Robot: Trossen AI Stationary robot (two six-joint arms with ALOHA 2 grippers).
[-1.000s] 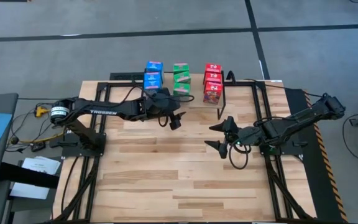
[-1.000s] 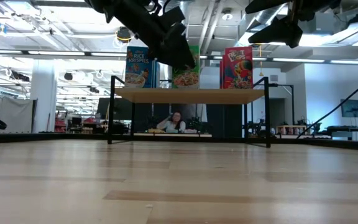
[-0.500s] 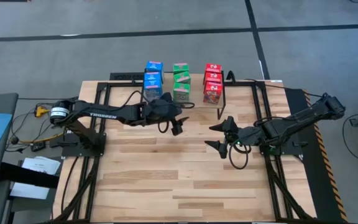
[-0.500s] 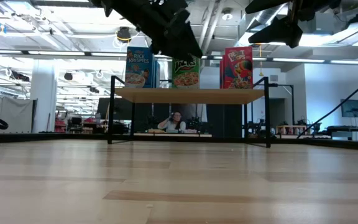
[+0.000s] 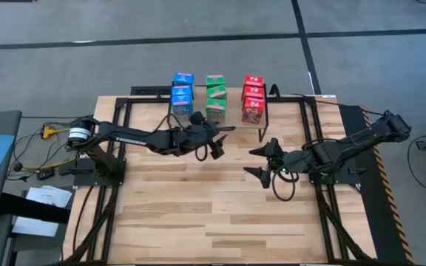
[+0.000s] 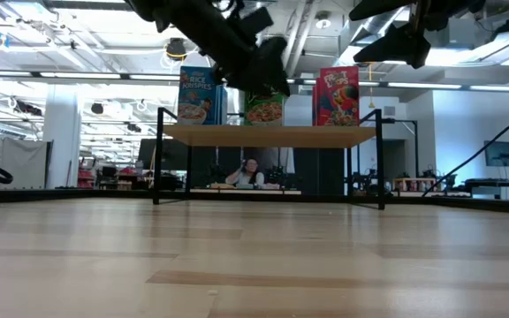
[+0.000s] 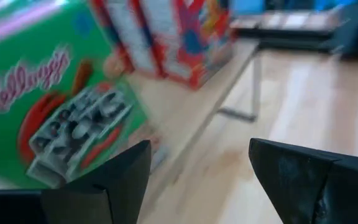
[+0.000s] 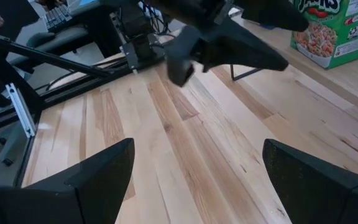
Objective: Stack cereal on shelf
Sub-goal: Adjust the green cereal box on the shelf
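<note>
- High view: the slatted wooden tabletop [image 5: 220, 214] takes up most of the scene, and its whole near half is bare boards with free room on every side of the arms.
- The shelf [image 6: 272, 135], a light-wood board on thin black legs, stands at the table's far edge; in the low view the space under it is open right through to the room, where a person [image 6: 249, 173] sits far behind.
- The left arm carries white lettering that is too small to read here; it reaches across from the table's left side toward the shelf front.
- The right arm waits over the table's right half, well apart from the shelf.
- The blue cereal boxes [image 5: 182, 90] stand on the shelf's left part and read "Rice Krispies" in the low view.
- The green cereal boxes [image 5: 214, 96] stand mid-shelf; the left wrist view shows "Kellogg's" in script on one.
- The red cereal boxes [image 5: 252, 97] stand toward the shelf's right end; their title is not legible.
- The left gripper [image 5: 214, 140] hovers just in front of the green boxes, fingers parted, nothing between them.
- The right gripper [image 5: 262, 162] has its fingers spread wide and empty.
</note>
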